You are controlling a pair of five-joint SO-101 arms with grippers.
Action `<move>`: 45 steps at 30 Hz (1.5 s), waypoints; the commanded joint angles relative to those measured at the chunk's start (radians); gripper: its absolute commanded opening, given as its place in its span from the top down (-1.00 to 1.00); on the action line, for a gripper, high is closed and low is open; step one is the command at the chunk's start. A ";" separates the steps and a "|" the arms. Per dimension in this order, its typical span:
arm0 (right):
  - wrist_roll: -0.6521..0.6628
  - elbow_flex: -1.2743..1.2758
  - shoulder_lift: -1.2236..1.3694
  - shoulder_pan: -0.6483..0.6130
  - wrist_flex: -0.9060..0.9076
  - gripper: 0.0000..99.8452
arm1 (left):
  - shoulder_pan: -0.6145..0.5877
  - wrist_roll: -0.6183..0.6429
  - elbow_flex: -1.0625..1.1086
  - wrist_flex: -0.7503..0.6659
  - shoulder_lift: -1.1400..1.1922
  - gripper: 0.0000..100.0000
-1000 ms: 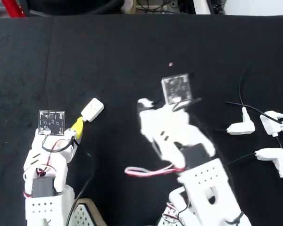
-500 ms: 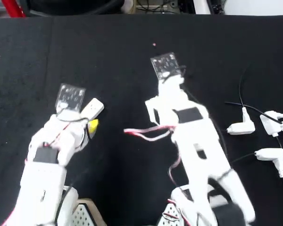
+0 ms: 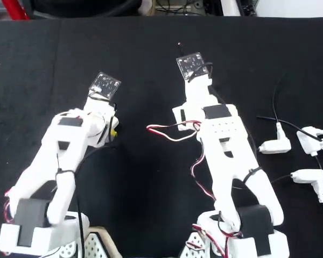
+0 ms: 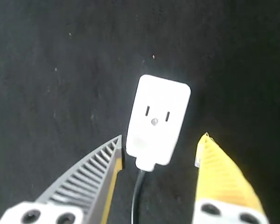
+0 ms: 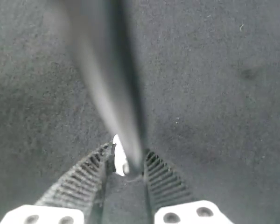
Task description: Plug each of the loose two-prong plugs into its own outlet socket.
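Observation:
A white outlet socket [image 4: 158, 119] lies face up on the black cloth, its black cord running back toward the wrist. My left gripper [image 4: 162, 136] hangs open just above it, the grey finger [image 4: 100, 170] and the yellow finger [image 4: 219, 177] on either side of the socket's cord end, not touching. In the high view the left arm [image 3: 70, 140] stretches over that spot. My right gripper [image 5: 126, 158] is shut on a dark cable [image 5: 112, 93] with a bit of white at the grip; the right arm [image 3: 220, 134] reaches to mid-table. Three white plugs [image 3: 274, 144] lie at the right.
The plugs' black cables [image 3: 282, 121] loop over the cloth at the right edge, near a second plug [image 3: 312, 137] and a third [image 3: 307, 174]. A red and white wire [image 3: 167, 131] hangs off the right arm. Black cloth covers the whole table.
Both arms have shifted a little and come lower. The left gripper moved right and forward until it hung over the socket. The right gripper came down a little toward the far middle.

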 commanded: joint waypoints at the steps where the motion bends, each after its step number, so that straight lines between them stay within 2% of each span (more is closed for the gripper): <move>1: 0.006 -0.058 0.007 0.014 0.008 0.98 | 0.042 -0.068 -0.058 -0.015 0.002 0.50; 8: 0.006 -0.059 0.007 0.014 0.008 0.98 | 0.093 -0.158 -0.028 -0.037 0.008 0.50; 19: 0.008 -0.059 0.007 0.014 0.008 0.98 | 0.090 -0.164 -0.048 -0.072 0.081 0.50; 29: 0.038 -0.054 0.008 0.014 0.008 0.98 | 0.064 -0.167 -0.142 -0.035 0.190 0.50; 35: 0.040 -0.054 0.008 0.014 0.008 0.98 | 0.025 -0.256 -0.196 0.074 0.199 0.50; 45: 0.041 -0.054 0.008 0.014 0.008 0.98 | -0.021 -0.256 -0.199 0.077 0.199 0.50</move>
